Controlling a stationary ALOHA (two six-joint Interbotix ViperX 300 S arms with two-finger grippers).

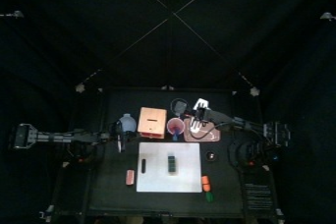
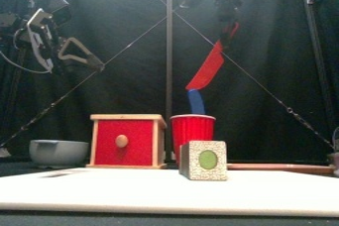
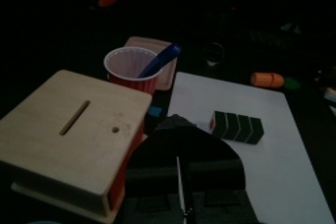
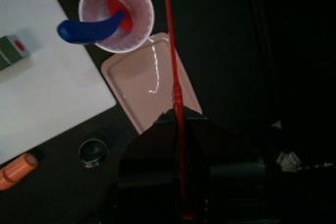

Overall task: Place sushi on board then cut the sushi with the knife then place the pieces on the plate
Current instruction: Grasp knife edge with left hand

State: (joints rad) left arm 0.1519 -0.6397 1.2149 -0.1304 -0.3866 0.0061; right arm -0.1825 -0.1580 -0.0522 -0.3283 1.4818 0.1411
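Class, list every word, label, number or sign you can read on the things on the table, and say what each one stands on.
None can be read. The wooden box, red cup, sushi roll, white cutting board and red knife show no legible text.

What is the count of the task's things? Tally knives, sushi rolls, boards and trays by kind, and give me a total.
Knives: 1 (red knife)
Sushi rolls: 1 (sushi roll)
Boards: 1 (white board)
Trays: 1 (pink tray)
Total: 4
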